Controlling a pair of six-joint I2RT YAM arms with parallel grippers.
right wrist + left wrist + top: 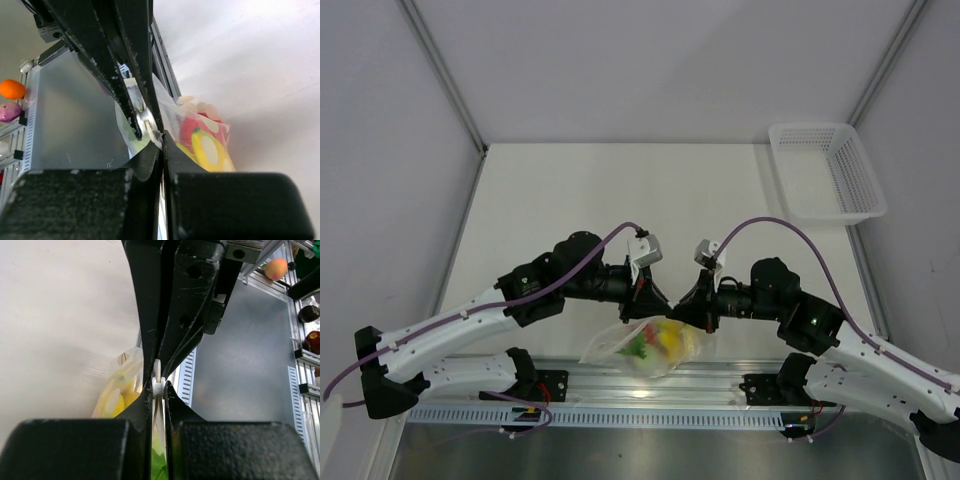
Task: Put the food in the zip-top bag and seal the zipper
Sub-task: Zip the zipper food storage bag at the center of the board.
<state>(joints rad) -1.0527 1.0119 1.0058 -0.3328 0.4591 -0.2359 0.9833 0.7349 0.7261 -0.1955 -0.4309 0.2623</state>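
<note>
The zip-top bag hangs between both grippers over the table's near edge. Inside it I see the yellow banana bunch, the round red fruit and green leaves. My left gripper is shut on a small white piece of the zipper at the bag's top edge. Directly opposite, almost tip to tip, my right gripper is shut on the bag's clear top edge. In the top view the left gripper and right gripper meet just above the bag. The radish's white body is hidden.
A white mesh basket stands at the table's far right. A metal rail runs along the near edge under the bag. Toy fruits sit on shelves beyond it: an orange one, a red one, a pink one.
</note>
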